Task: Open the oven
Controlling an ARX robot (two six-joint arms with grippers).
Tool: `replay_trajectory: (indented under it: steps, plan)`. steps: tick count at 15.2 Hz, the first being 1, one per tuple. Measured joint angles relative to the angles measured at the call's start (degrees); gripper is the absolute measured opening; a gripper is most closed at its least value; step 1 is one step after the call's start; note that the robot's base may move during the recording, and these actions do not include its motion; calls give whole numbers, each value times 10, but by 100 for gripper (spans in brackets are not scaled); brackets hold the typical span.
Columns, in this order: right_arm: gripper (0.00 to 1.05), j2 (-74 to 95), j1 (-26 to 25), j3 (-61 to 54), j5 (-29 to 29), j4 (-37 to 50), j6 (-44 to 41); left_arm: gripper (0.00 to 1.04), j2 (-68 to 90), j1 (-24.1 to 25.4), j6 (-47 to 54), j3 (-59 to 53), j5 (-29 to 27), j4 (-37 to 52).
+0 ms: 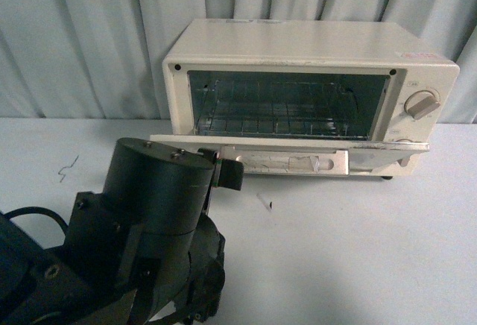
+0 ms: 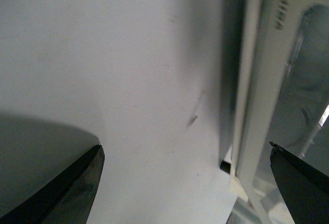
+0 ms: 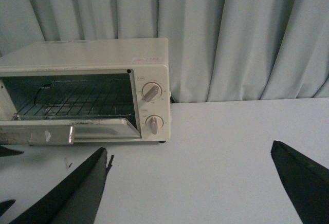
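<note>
Two grippers are in view. We find the left gripper (image 2: 185, 148) spread wide and holding nothing. One of its fingers (image 2: 77, 188) is over the table (image 2: 103, 54) and the other is over the left end of the door (image 1: 179, 140), whose edge runs between them. Just beyond this gripper stands the oven (image 1: 298, 49). Its door is partly open with the handle (image 1: 291, 163) outermost and the wire rack (image 1: 276, 120) exposed. We find the right gripper (image 3: 190, 148) likewise wide open and empty, with the oven well apart from it, ahead.
</note>
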Motion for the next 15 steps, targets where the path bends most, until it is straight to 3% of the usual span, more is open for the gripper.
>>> replay_trajectory:
  steps: [1, 2, 4, 7, 9, 11, 15]
  plan:
    - [99, 0, 0, 0, 0, 0, 0, 98, 8, 11, 99, -33, 17, 105]
    - [98, 0, 0, 0, 0, 0, 0, 98, -15, 47, 289, -104, 22, 190]
    - [98, 0, 0, 0, 0, 0, 0, 98, -60, 92, 409, -173, 37, 237]
    - [98, 0, 0, 0, 0, 0, 0, 95, -73, 163, 476, -249, 39, 254]
    - [98, 0, 0, 0, 0, 1, 0, 75, 4, 190, 665, -290, -20, 257]
    - [98, 0, 0, 0, 1, 1, -1, 56, -62, 209, 823, -351, -6, 245]
    - [98, 0, 0, 0, 0, 0, -1, 12, -241, 242, 936, -416, 27, 248]
